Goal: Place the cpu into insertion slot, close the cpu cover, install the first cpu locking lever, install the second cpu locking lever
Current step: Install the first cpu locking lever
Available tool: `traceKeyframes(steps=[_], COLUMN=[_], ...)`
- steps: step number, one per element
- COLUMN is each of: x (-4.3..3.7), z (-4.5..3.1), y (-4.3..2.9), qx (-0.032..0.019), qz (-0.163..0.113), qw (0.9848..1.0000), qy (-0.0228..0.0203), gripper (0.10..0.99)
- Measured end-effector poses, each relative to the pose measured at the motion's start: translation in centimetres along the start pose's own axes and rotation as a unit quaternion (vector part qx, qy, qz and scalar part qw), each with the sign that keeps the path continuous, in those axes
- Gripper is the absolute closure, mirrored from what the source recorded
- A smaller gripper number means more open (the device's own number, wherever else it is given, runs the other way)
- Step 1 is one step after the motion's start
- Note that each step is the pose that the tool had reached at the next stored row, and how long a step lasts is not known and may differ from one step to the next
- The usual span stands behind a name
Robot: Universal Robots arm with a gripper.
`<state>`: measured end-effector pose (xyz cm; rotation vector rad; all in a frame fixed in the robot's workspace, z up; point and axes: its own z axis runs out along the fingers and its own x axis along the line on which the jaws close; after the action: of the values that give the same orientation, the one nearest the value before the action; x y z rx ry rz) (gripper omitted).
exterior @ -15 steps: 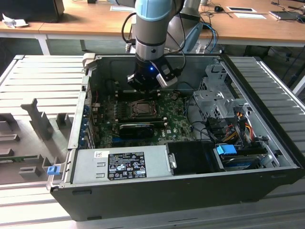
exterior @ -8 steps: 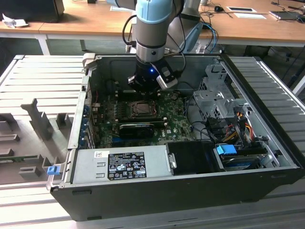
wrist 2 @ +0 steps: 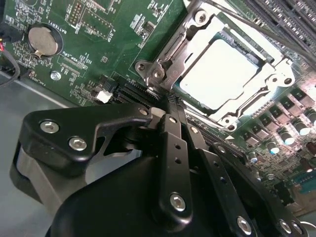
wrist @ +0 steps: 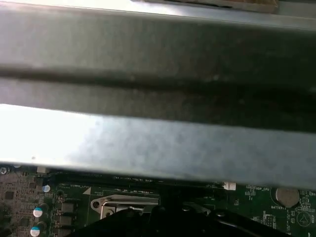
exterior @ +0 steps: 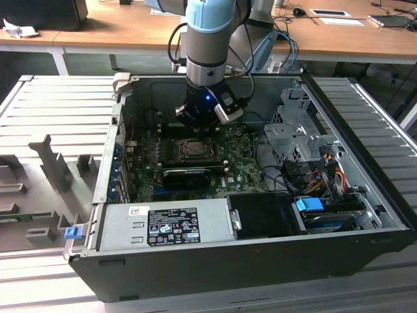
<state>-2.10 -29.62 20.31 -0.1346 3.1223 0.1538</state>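
In the second wrist view the pale square cpu lies in the insertion slot. The silver cpu cover lies flat around it as a frame. My gripper has its two black fingers pressed together, so it is shut. Its tips sit right at one corner of the socket's metal frame. I cannot make out whether a thin locking lever is caught between them. In the exterior view the gripper hangs low inside the open computer case, just behind the socket.
A long black card lies in front of the socket, and a grey power supply lies nearer the case front. A drive cage with cables stands at the exterior view's right. The case wall is close behind the gripper. A coin battery and capacitors are nearby.
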Motion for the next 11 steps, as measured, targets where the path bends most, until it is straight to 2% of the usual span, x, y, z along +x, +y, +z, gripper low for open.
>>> traceKeyframes(steps=[1, 3, 5, 7, 10, 11], x=[-0.01, -0.03, -0.04, -0.04, -0.09, -0.11], z=[0.07, 0.24, 0.37, 0.36, 0.34, 0.08], y=[-0.01, -0.01, -0.04, -0.07, 0.0, 0.05], qx=[0.0045, 0.0044, 0.0016, -0.0038, -0.0048, -0.0056], qz=[0.0, 0.0, 0.0, 0.0, 0.0, 0.0], qw=[1.0, 1.0, 1.0, 1.0, 1.0, 1.0], qy=[0.0006, 0.0011, 0.0009, 0.0005, 0.0, -0.0007], gripper=[0.98, 0.98, 0.98, 0.98, 0.98, 0.98])
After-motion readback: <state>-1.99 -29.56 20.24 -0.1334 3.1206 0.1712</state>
